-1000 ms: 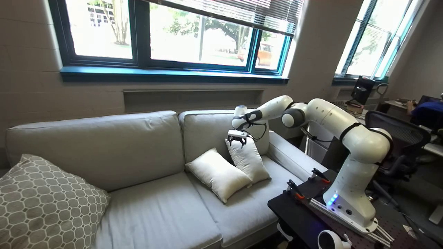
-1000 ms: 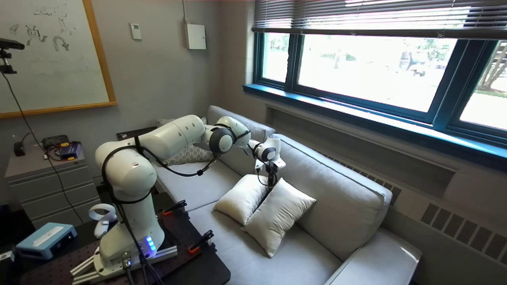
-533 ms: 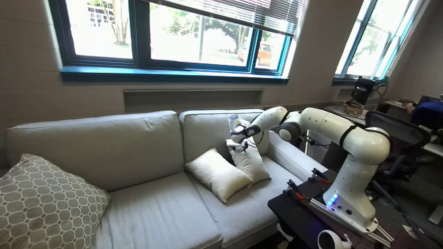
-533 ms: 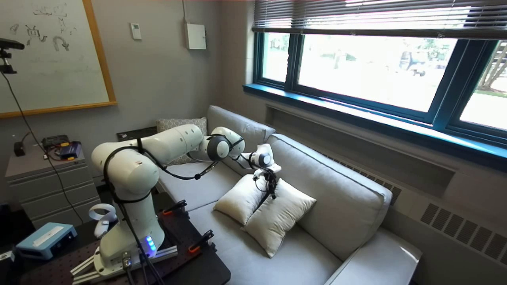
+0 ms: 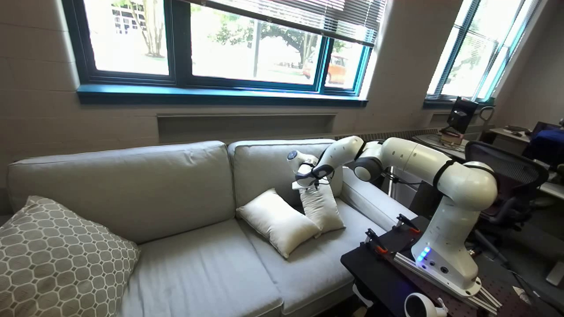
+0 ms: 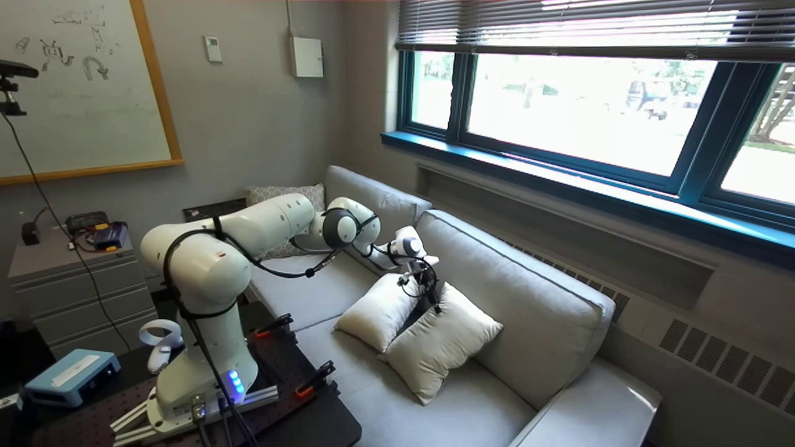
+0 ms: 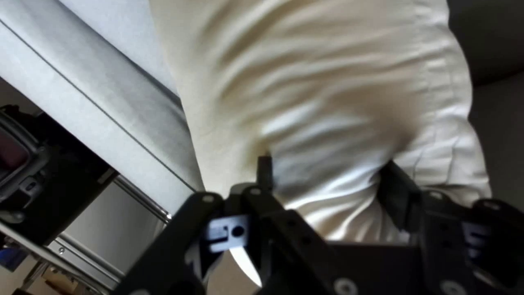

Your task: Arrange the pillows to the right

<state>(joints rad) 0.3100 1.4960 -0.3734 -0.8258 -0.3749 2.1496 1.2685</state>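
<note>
Two cream-white pillows lie on the sofa's right-hand seat in an exterior view. One pillow point(image 5: 324, 213) leans near the armrest; it also shows in an exterior view point(image 6: 444, 344) and fills much of the wrist view point(image 7: 327, 73). The other pillow point(image 5: 277, 222) lies flatter beside it, touching or overlapping it, and shows in an exterior view point(image 6: 379, 310). My gripper point(image 7: 327, 166) is at the upper end of the pillow near the armrest. Its fingers point(image 7: 265, 170) press into the cloth on both sides, and the cloth is bunched between them. The fingertips' ends are partly hidden by folds.
The grey sofa point(image 5: 198, 268) has a backrest point(image 5: 264, 163) behind the pillows and an armrest point(image 5: 374, 200) beside them. A large patterned cushion point(image 5: 66, 259) lies at the far end. My base stands on a black table point(image 5: 370, 264) with clamps point(image 5: 376, 242).
My gripper has come down onto the pillow near the armrest and moved slightly toward that armrest. That pillow's upper end is now squeezed and shifted a little. The other pillow has not moved.
</note>
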